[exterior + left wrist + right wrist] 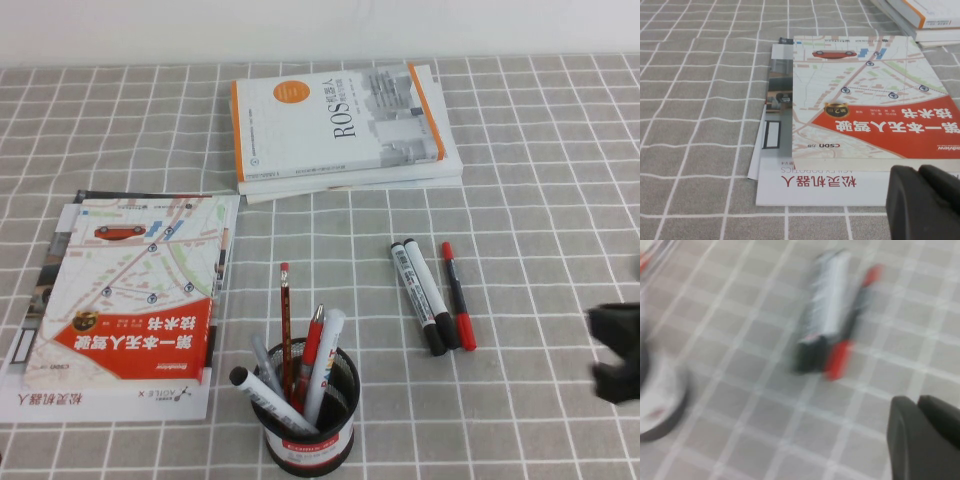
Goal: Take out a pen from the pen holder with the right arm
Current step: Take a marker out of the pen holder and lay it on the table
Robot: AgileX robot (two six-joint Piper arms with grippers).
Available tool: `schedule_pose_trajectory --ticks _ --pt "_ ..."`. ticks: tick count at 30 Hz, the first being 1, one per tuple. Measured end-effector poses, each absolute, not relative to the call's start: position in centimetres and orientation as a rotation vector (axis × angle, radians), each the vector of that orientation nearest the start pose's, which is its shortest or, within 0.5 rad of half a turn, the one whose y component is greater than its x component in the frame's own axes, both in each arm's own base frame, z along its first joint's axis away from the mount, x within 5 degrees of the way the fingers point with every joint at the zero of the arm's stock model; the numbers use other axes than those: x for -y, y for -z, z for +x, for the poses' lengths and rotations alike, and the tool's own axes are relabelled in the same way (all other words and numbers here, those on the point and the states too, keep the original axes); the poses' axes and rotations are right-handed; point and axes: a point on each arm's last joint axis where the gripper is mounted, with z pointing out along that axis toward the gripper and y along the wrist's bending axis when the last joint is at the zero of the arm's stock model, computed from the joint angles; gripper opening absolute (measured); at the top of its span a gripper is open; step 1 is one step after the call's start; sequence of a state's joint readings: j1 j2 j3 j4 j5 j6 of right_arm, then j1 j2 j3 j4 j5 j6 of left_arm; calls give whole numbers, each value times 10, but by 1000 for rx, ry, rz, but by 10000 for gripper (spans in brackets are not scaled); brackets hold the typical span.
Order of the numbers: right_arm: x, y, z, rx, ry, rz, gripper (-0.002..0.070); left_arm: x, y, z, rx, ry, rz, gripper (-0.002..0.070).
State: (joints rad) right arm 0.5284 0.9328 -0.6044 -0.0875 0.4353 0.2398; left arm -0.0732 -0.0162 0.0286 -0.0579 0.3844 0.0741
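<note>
Sitting at the counter's [540, 200] right edge, right gripper [610, 355] is gripping nothing, jaws shut; pen holder [310, 415] is standing well leftward, pens [300, 360] upright; left gripper [919, 200], shut, is hanging by book [865, 100].

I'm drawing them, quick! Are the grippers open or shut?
Left gripper: shut, empty, by the book.
Right gripper: shut, empty, right of the markers.

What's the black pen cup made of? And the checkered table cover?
The pen cup looks like black metal mesh: you can see pens through its wall. The table cover looks like matte cloth, grey with white lines, though it could be vinyl. The right gripper hangs shut near the loose markers; the left gripper sits by the map book.
</note>
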Motion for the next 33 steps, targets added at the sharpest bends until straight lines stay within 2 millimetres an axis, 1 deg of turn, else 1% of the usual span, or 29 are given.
schedule_pose_trajectory --ticks 2,4,6,10,13,15,18,21,27,33 --pt "-70 -264 149 -2159 -306 -327 -12 6 -170 52 -1877 57 103 -3" --pt "-49 -248 134 -2086 -272 -236 -13 6 -170 52 -1877 57 103 -3" --pt "-33 -232 118 -2017 -241 -152 -13 6 -170 52 -1877 57 103 -4" --pt "-13 -208 91 -1891 -176 -22 -13 6 -170 52 -1877 57 103 -3" --pt "-6 -194 77 -1813 -137 40 -12 6 -170 52 -1877 57 103 -3" --pt "-3 -189 70 -1761 -118 66 -12 6 -170 52 -1877 57 103 -3" --pt "-1 -191 63 -1677 -109 79 -12 6 -170 52 -1877 57 103 -3" --pt "-1 -192 58 -1644 -107 82 -13 6 -170 52 -1877 57 103 -3" --pt "1 -182 55 -1750 -84 94 -12 6 -170 52 -1877 57 103 -3" --pt "2 -172 53 -1866 -15 37 -12 6 -170 52 -1877 57 103 -3"
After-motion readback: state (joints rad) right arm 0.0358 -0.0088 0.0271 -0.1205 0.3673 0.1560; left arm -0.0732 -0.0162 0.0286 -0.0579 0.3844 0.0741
